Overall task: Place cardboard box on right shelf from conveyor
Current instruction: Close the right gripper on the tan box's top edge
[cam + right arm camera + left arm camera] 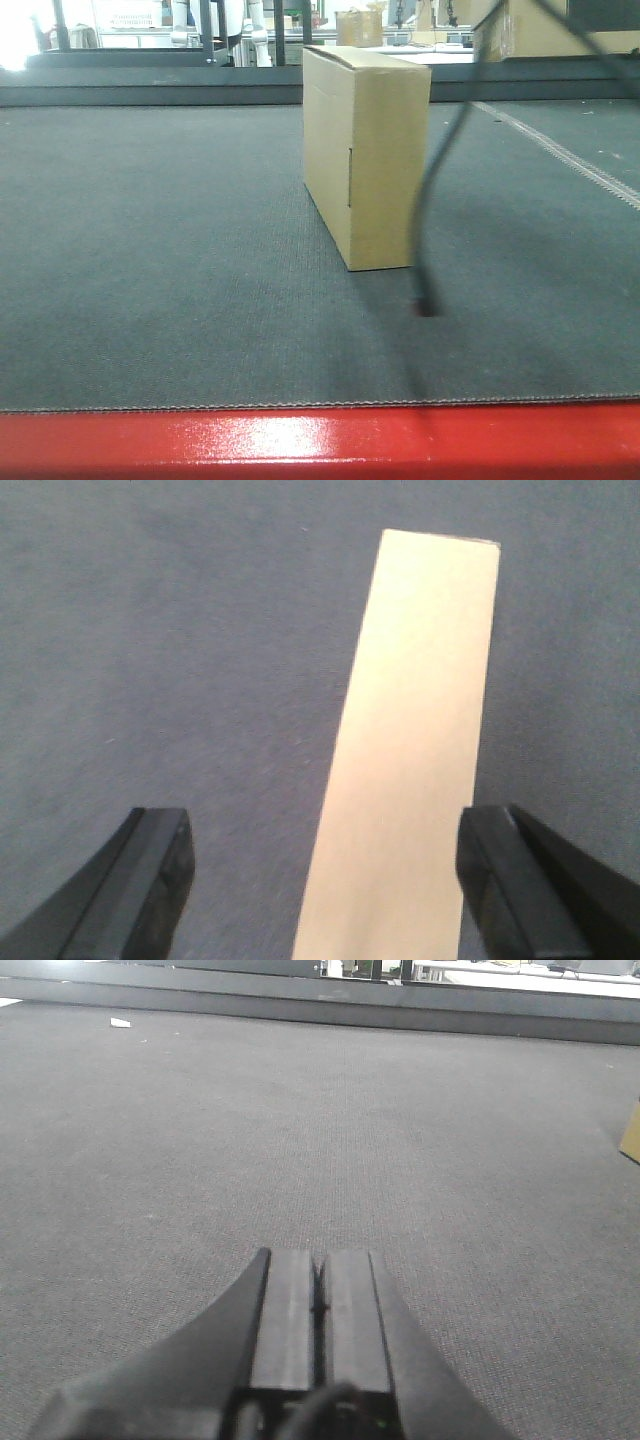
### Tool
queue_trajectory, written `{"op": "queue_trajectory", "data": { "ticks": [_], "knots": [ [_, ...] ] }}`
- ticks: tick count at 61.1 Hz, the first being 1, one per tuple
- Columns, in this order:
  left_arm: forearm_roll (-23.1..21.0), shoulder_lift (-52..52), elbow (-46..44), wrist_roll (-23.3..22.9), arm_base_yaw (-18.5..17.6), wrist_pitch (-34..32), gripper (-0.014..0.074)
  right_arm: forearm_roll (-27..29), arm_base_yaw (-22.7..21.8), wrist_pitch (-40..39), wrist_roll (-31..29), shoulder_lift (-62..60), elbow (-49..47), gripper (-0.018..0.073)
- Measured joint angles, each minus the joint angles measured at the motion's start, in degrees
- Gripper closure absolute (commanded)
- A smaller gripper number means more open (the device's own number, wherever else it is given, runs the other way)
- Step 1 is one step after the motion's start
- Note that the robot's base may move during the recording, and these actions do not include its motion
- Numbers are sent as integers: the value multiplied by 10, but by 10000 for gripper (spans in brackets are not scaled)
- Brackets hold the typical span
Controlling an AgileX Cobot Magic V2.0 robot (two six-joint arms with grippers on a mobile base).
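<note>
glossy red edge (pixel 300 445), one strip of it, ran across the bottom of the front view, closest to the lens. behind it spread one conveyor (pixel 150 260), a dark grey-green woven belt, with one pale seam line (pixel 570 155) slanting across its right side. one cardboard box (pixel 370 150) stood upright on the belt a little right of centre. it was plain tan and slim, with its narrow face towards the camera. one dark cable (pixel 432 220) hung down in front of the box's right edge. whether its tip touched the belt could not be told.

the red edge, the seam line and the cable showed in the front view alone, and each gripper showed only in its own wrist view.

the left wrist view showed the left gripper (pixel 318 1300) low over the belt. its two fingers (pixel 285 1310) were pressed together with only a hairline between them, and they gripped nothing. of the box it caught just one tan corner at the right border, well apart from the gripper.

the right wrist view looked down on the box's long narrow top. the right gripper (pixel 325 865) was spread wide, with one finger on each side of the box. the finger on the picture's left stood apart from the cardboard. the other overlapped the box's edge, and contact there could not be told.
</note>
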Motion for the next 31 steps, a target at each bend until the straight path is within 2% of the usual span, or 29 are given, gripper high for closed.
{"op": "queue_trajectory", "data": {
  "ticks": [10,31],
  "knots": [
    [0,0,0,0,0,0,713,-39,0,20,29,41,-34,-73],
    [0,0,0,0,0,0,713,-43,-9,21,43,74,-38,-73]
  ]
}}
